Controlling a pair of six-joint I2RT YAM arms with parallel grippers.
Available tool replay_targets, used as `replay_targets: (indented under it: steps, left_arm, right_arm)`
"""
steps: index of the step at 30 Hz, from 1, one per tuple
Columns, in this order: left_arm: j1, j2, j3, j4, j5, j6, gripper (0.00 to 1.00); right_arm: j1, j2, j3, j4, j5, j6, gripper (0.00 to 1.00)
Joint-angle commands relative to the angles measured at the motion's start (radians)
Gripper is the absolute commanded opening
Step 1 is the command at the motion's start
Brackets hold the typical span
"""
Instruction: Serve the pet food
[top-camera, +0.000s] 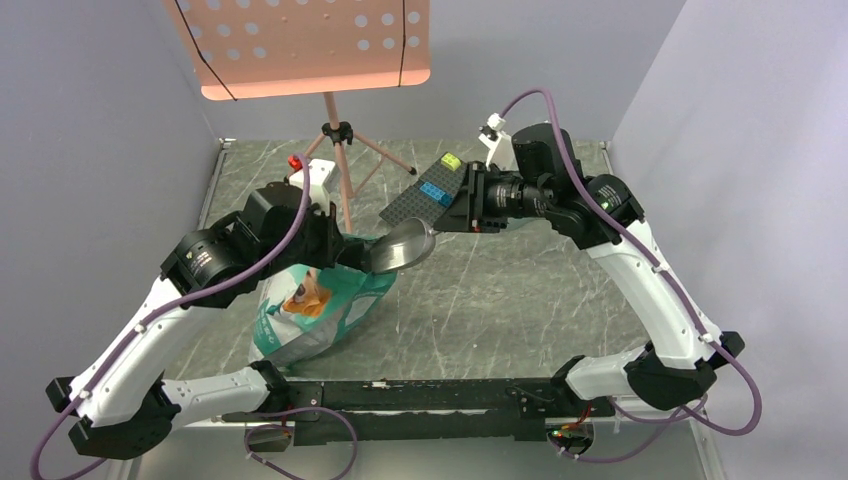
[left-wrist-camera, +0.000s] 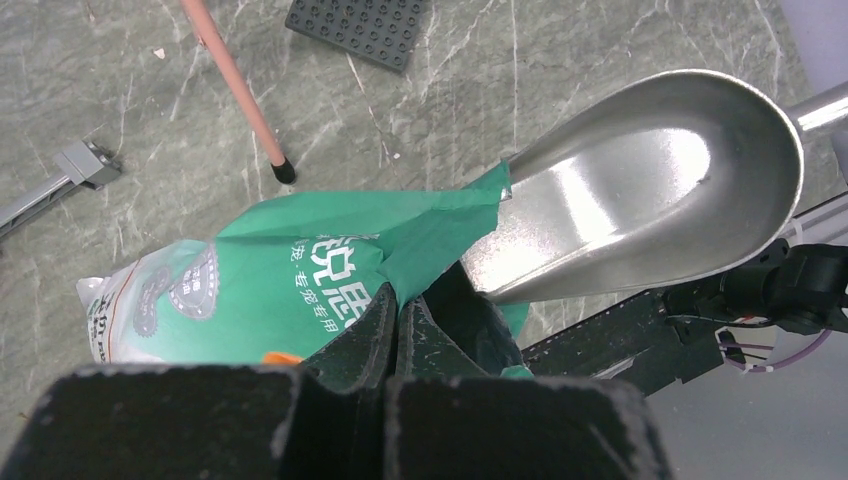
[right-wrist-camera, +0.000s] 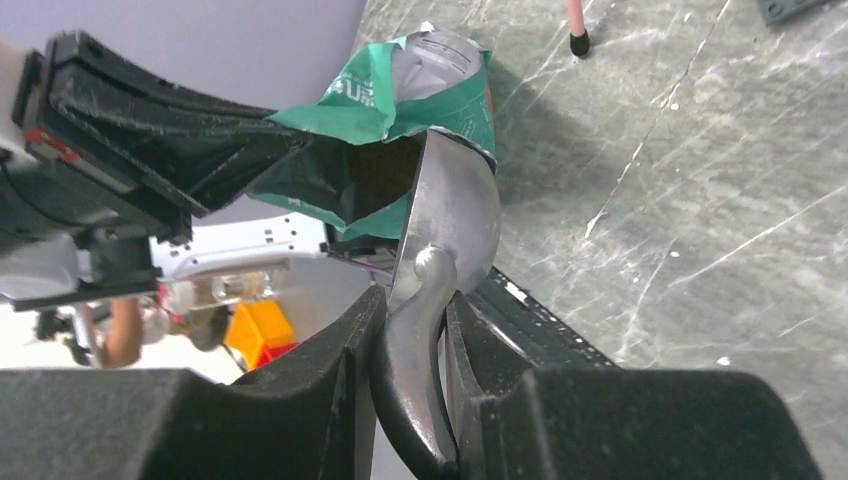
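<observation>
Top external view: a grey marbled surface (top-camera: 520, 300) fills the cell. At its far side stands a pink tripod stand (top-camera: 335, 150) carrying a perforated tray.

The two arms reach toward each other over the left half of the surface. A teal-green bag (top-camera: 310, 310) printed with a dog lies there, its torn mouth lifted up.

The left gripper (left-wrist-camera: 393, 310) is closed tight, pinching the green rim of the bag and holding the mouth open.

The right gripper (right-wrist-camera: 415, 330) is clamped partway closed around the handle of a shiny metal scoop (left-wrist-camera: 640, 200). The scoop's front lip sits at the bag's open mouth, touching the torn edge, with the bowl tilted down toward the opening. The left wrist view shows only bare polished metal in the bowl.

The pet food cannot be made out in any view. The inside of the bag is a dark hollow in the right wrist view.

Beyond the scoop, a dark grey studded baseplate (top-camera: 425, 200) lies on the surface. It bears a blue brick (top-camera: 435, 190) and a yellow-green brick (top-camera: 451, 160).
</observation>
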Motion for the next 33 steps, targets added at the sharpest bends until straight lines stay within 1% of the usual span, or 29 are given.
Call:
replay_targets:
  steps: [1,4,6,11,14,16,20,23,27,30,33]
  left_arm:
    - [-0.006,-0.045,0.032,0.16,0.053,-0.013,0.0]
    - [-0.006,-0.047,0.027,0.163,0.053,-0.011,0.0]
    - [-0.005,-0.047,0.023,0.162,0.053,-0.014,0.0]
    - [-0.006,-0.048,0.017,0.174,0.05,-0.011,0.0]
    - [-0.005,-0.043,0.02,0.179,0.046,-0.005,0.0]
    - [-0.006,-0.045,0.018,0.195,0.047,-0.001,0.0]
    - [-0.007,-0.056,0.011,0.272,0.047,0.015,0.0]
    - [-0.006,-0.059,0.017,0.311,0.046,0.028,0.0]
    - [-0.007,-0.066,0.007,0.331,0.063,0.01,0.0]
    - [-0.007,-0.076,-0.016,0.347,0.085,-0.017,0.0]
    - [-0.006,-0.073,-0.028,0.353,0.105,-0.035,0.0]
  right_arm:
    - [-0.057,-0.024,-0.007,0.138,-0.019,0.178,0.0]
    - [-0.081,-0.05,-0.073,0.216,-0.072,0.263,0.0]
    - [-0.086,-0.047,-0.059,0.218,-0.078,0.285,0.0]
    - [-0.092,-0.03,-0.004,0.192,-0.078,0.271,0.0]
    - [-0.105,-0.035,-0.02,0.222,-0.093,0.282,0.0]
    - [-0.072,-0.031,-0.051,0.267,-0.09,0.273,0.0]
    - [0.071,-0.028,-0.187,0.398,-0.041,0.247,0.0]
    - [0.183,-0.027,-0.276,0.464,0.06,0.207,0.0]
    - [0.245,-0.045,-0.333,0.485,0.269,0.142,0.0]
    - [0.242,-0.033,-0.3,0.394,0.422,0.105,0.0]
    - [0.248,0.038,-0.211,0.243,0.498,0.022,0.0]
